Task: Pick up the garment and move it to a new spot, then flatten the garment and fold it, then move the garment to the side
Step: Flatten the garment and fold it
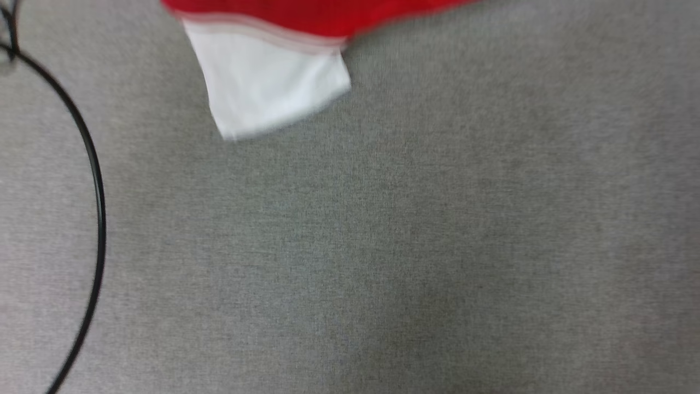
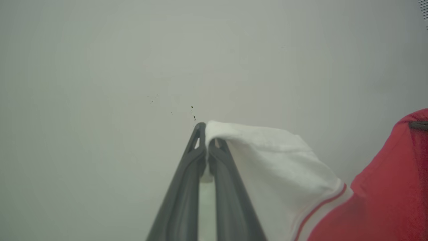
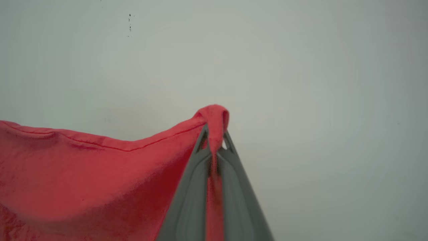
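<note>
While clamped together on a bunched fold of white sleeve, left pincer [image 2: 206, 134] with open pale room above it and all along its left; cloth only to its right, falling away toward the lower corner. Much the same at the right pincer [image 3: 215, 134]: dark fingers pressed shut on a pinch of red hem poking up past the tips, open room above and to its right, cloth wholly to its left. Strung between the two pincers, the red jersey-style T-shirt with white sleeves [image 2: 277, 167]: white sleeve at the left pincer, then a red-and-white stripe trim [image 2: 317, 207], then red body further right. From the right pincer, stitched red hem sagging leftward in a shallow curve, wrinkled red cloth [image 3: 83, 174] below it. Blurred from the head camera: red body along the top edge, one white sleeve [image 1: 262, 82] hanging below a pale striped band. Underneath, a wide grey woven-fabric surface [image 1: 383, 246], with a thin black cable [image 1: 95, 180] arcing down its left side. Behind both pincers, a plain pale wall [image 2: 100, 67]; small dark specks [image 2: 193, 113] just above the left pincer's tips.
</note>
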Robot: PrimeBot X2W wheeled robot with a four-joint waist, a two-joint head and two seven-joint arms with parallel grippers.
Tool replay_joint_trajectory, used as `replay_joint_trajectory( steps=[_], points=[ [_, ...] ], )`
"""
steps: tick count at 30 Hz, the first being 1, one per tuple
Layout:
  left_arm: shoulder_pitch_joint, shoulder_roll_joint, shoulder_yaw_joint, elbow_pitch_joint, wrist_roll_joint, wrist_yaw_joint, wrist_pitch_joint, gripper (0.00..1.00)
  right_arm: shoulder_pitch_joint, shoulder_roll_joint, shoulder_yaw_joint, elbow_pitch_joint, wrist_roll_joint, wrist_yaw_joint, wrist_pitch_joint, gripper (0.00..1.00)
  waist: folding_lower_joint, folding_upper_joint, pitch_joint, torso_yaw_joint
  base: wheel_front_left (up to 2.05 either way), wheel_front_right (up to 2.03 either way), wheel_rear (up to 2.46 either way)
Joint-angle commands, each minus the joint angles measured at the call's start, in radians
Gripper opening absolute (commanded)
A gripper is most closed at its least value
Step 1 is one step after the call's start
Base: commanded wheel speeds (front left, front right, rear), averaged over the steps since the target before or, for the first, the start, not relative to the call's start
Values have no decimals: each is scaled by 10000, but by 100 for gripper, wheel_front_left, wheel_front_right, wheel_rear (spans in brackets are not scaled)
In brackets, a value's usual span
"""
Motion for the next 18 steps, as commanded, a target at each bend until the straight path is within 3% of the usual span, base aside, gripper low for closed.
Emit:
replay_joint_trajectory(
  steps=[1, 10, 18],
  points=[
    [-216, 15, -11, 86, 96, -34, -39, 0, -219, 67, -50, 61, -66, -11, -51, 0, -2, -1, 478, 25, 0, 0, 0],
    [-3732, -153, -411, 2130, 590, -307, -293, 0, -3186, 41, 52, 2085, -778, -11, -1057, 0, -2, -1, 1228, -116, 0, 0, 0],
    [-4378, -239, -646, 3287, 644, -394, -686, 0, -4205, -160, 648, 3600, -615, -11, -1774, 0, -2, -1, 1566, -39, 0, 0, 0]
  ],
)
